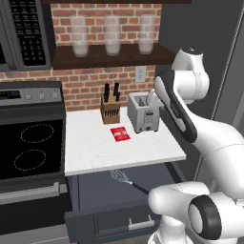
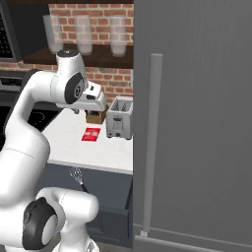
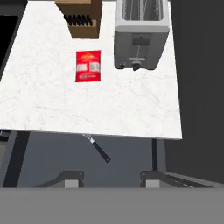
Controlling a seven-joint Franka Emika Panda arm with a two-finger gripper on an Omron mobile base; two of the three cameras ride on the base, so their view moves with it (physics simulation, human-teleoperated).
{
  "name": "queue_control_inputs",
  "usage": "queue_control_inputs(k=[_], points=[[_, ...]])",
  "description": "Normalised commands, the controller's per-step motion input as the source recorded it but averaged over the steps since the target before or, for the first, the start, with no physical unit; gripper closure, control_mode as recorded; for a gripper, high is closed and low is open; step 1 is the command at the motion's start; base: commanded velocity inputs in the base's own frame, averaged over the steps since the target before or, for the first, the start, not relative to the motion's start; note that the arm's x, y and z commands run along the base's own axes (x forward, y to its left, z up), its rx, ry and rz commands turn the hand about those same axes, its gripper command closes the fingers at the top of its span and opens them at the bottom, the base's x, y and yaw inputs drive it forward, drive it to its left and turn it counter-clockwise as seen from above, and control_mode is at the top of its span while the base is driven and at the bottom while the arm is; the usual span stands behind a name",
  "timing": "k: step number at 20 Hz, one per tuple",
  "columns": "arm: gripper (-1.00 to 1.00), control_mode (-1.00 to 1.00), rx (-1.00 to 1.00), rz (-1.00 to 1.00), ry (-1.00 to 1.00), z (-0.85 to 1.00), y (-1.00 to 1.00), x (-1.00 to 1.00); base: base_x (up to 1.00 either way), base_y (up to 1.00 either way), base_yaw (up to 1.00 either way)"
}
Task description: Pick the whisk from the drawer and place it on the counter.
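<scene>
One whisk (image 3: 97,148) lying in the open drawer (image 1: 95,190), gripper (image 3: 111,179) hovering way above with jaws spread, empty. Reach step; next it needs to drop onto the handle.

One whisk (image 1: 125,179), one toaster (image 1: 143,112), one knife block (image 1: 110,110), one red packet (image 1: 120,134), three glasses (image 1: 112,35)

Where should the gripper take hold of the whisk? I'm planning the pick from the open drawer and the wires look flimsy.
Probably the slim black handle of the whisk, coming straight down from above. It lies flat in the open drawer, handle end towards the drawer front, while the wire head sits under the counter edge. The gripper hangs above it, jaws apart.
</scene>
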Motion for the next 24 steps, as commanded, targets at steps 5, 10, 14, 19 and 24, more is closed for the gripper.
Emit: queue_control_inputs(k=[5,10,14,19,24], points=[[-1.00,-1.00,0.00,0.00,0.00,-0.12,0.00,-0.24,0.00,0.00,0.00],[-1.00,-1.00,0.00,0.00,0.00,-0.46,0.04,-0.50,0.00,0.00,0.00],[-1.00,-1.00,0.00,0.00,0.00,-0.51,0.12,-0.37,0.00,0.00,0.00],[-1.00,-1.00,0.00,0.00,0.00,-0.43,0.20,-0.21,0.00,0.00,0.00],[-1.00,-1.00,0.00,0.00,0.00,-0.42,0.29,-0.02,0.00,0.00,0.00]])
